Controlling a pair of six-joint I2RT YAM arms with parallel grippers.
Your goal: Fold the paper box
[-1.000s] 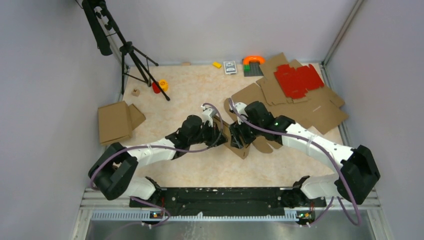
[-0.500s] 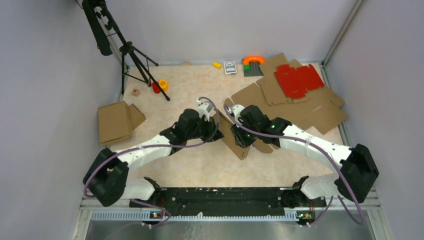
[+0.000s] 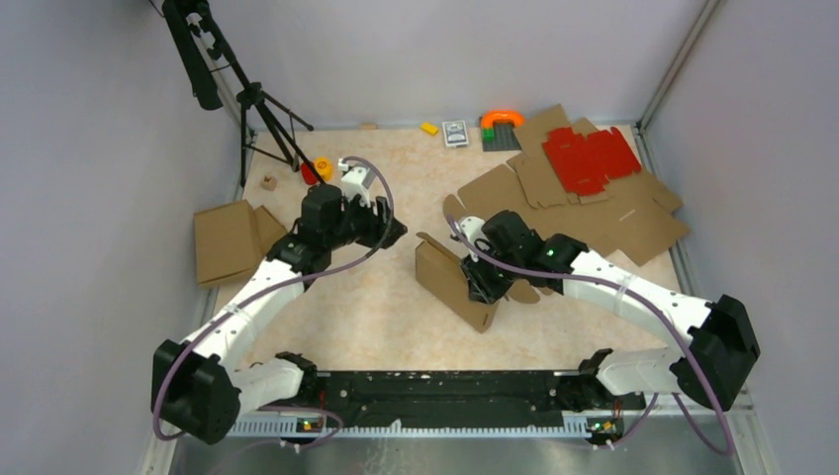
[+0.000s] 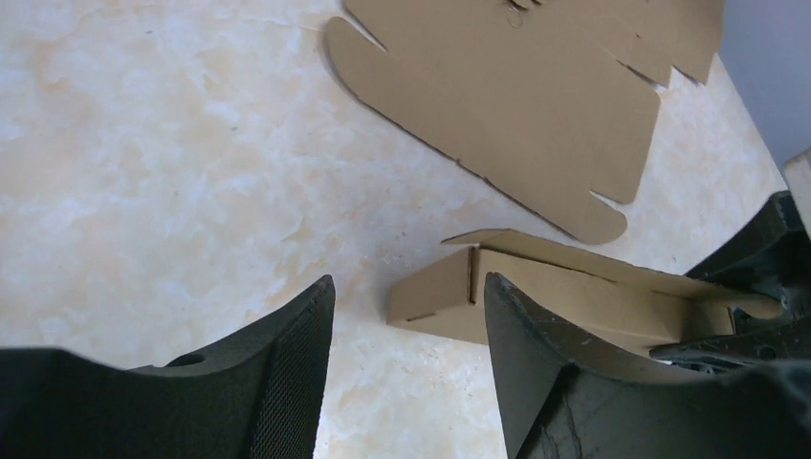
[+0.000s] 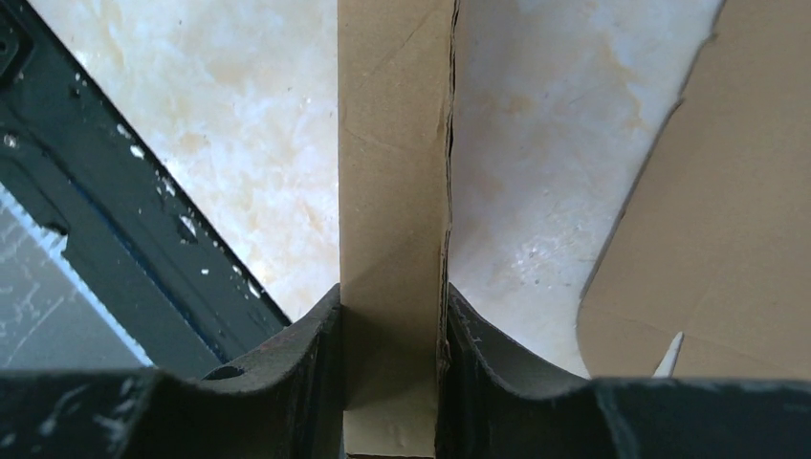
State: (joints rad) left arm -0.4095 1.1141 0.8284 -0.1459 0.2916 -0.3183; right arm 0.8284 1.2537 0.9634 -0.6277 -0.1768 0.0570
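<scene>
1. Paper box (image 3: 453,280): one brown cardboard piece, partly folded, stands on edge on the marbled tabletop (image 3: 366,317) near the middle, just left of the right gripper (image 3: 483,282).
2. In the right wrist view, the right gripper (image 5: 390,301) pinches a narrow folded panel of the paper box (image 5: 392,172); both fingers press against the cardboard, one on each side.
3. One left gripper (image 3: 388,230) hovers left of and behind the box, well apart from it.
4. In the left wrist view, the left gripper (image 4: 409,287) has its fingers spread with nothing between them; the paper box (image 4: 555,292) lies beyond them as a low, long folded shape.
5. Flat brown cardboard sheets (image 3: 618,226) lie overlapped at the right rear; their exact count cannot be told.
6. One red die-cut sheet (image 3: 591,156) lies on top of that pile.
7. One folded brown box (image 3: 230,240) sits at the left edge of the table.
8. One black tripod (image 3: 252,99) stands at the left rear.
9. Along the back edge: one yellow block (image 3: 428,128), one card pack (image 3: 455,133), and one orange arch (image 3: 503,118).
10. Near the tripod's feet: one small wooden cube (image 3: 268,182) and one red-and-yellow piece (image 3: 318,170).
</scene>
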